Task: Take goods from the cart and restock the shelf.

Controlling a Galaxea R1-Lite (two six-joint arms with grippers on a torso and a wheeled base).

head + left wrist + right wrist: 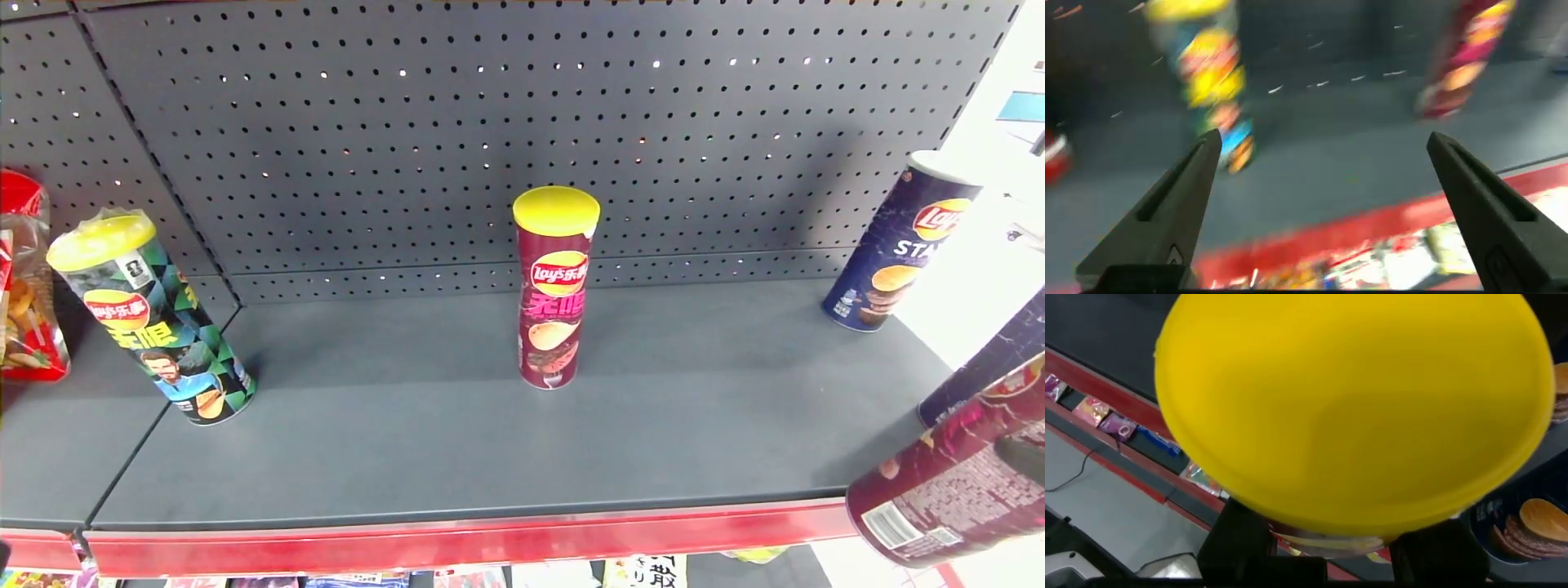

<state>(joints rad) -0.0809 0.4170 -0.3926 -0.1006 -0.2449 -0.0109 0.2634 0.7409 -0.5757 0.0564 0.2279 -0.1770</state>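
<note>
A dark maroon cardboard chip can (951,490) hangs tilted off the front right corner of the shelf, its barcoded base toward the red edge strip (457,539), and it does not touch the shelf. In the right wrist view its round yellow plastic lid (1351,400) faces the camera, and the right gripper (1327,555) grasps the can body just below that lid, one dark finger (1241,547) on each side. A dark blue can (984,367) stands on the shelf just behind the held one at the right edge of the head view.

The left gripper (1324,139) has its two dark fingers (1167,220) spread wide with nothing between them. It faces the shelf front from before the red strip.

On the dark grey metal shelf board (490,441), three more cans stand well apart. A second maroon can with a yellow lid (551,302) stands upright near the middle. A green-and-black patterned can with a yellow lid (155,327) is at the left, by the seam with the neighbouring board. A navy can with a white lid (898,245) is at the right rear, near the grey perforated back panel (490,122). A red snack bag (24,286) sits at the far left on the neighbouring board. Coloured packets (645,572) show below the red strip.
</note>
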